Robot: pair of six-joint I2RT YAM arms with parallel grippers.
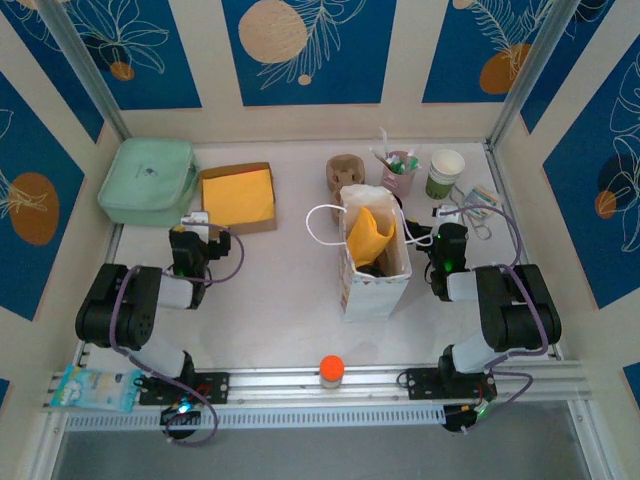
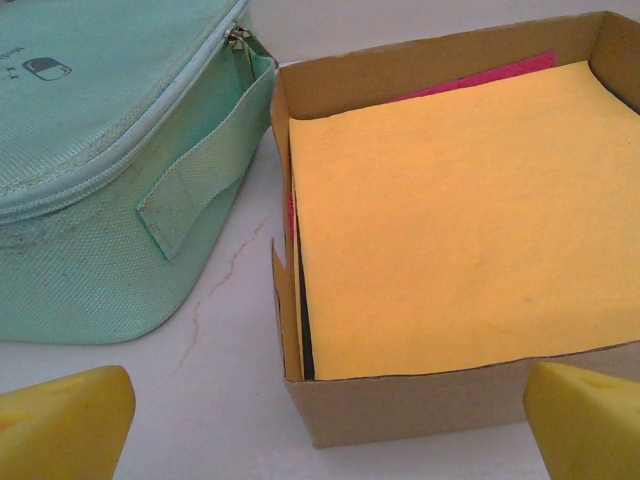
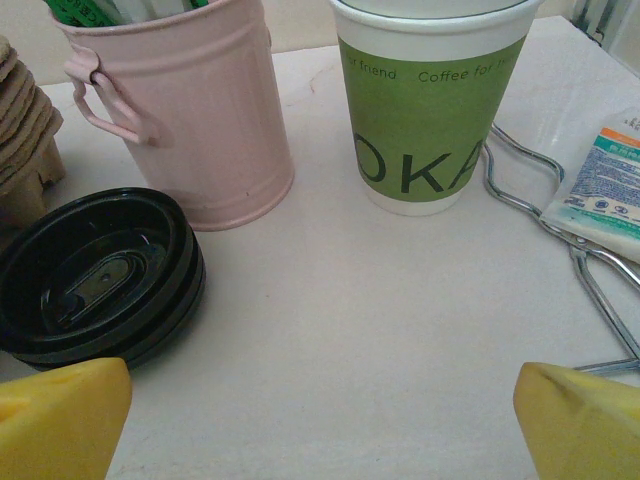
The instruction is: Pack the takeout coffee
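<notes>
A white paper bag (image 1: pixel 375 285) stands open mid-table with a yellow napkin (image 1: pixel 368 235) poking out. Under the napkin lies a dark shape (image 1: pixel 370 267); I cannot tell whether it is the takeout coffee. My right gripper (image 1: pixel 447 235) (image 3: pixel 320 420) is open to the right of the bag, with bare table between its yellow fingertips (image 3: pixel 65 415). It faces a lidless green-and-white cup (image 3: pixel 430 110). My left gripper (image 1: pixel 197 222) (image 2: pixel 325 425) is open, with nothing between its fingers. It is just short of a cardboard box of yellow napkins (image 2: pixel 450 220).
A mint zip bag (image 1: pixel 148 180) (image 2: pixel 90 150) sits back left beside the box (image 1: pixel 238 197). At the back right are a stack of black lids (image 3: pixel 95 270), a pink cup of sticks (image 3: pixel 180 100), brown cup carriers (image 1: pixel 343 172), wire tongs (image 3: pixel 560 220) and sachets (image 3: pixel 605 180). An orange-capped item (image 1: pixel 331 369) stands on the front rail.
</notes>
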